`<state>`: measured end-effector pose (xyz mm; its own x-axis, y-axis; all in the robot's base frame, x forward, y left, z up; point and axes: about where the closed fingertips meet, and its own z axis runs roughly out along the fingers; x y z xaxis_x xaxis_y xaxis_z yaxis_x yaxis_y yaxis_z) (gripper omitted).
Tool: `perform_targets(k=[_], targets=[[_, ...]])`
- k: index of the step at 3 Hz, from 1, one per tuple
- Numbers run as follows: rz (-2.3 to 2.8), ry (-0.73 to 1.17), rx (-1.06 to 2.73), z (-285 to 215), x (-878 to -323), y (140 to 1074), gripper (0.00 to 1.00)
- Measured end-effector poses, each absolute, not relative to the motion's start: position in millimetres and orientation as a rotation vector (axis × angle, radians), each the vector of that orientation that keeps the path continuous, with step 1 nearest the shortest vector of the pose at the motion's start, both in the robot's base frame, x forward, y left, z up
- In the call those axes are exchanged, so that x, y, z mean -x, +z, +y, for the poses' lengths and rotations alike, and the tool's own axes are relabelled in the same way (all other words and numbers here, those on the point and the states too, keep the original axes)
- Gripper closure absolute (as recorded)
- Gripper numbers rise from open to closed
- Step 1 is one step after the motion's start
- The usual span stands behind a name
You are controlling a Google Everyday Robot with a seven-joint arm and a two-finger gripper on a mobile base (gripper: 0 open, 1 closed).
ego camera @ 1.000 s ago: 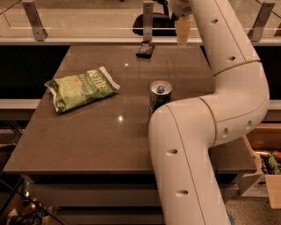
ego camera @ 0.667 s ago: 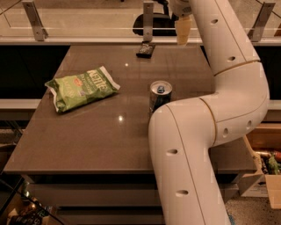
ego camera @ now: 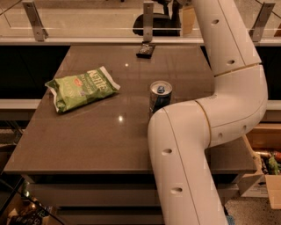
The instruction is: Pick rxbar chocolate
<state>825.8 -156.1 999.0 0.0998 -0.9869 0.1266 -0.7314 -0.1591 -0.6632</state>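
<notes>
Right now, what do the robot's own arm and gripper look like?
The arm is white: thick, rounded tube segments joined at bends, with thin tan seam lines and small dark round holes along the shells. No cables show. The gripper is a pale tan part at the top edge, beyond the table, mostly cut off.

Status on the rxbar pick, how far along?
Done: the arm is reached across the table, with the gripper at the top edge of the view, beyond the far side. In hand: nothing visible. The rxbar lies flat by the far edge, untouched. Left: descend to it, grasp, lift. The chip bag and can sit nearer, apart from the bar.
</notes>
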Motion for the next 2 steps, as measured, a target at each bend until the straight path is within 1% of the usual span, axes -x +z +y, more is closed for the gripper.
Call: perform_targets(k=[2], targets=[[1.646,-0.819,1.918,-154.0,-824.3,1014.7,0.0]])
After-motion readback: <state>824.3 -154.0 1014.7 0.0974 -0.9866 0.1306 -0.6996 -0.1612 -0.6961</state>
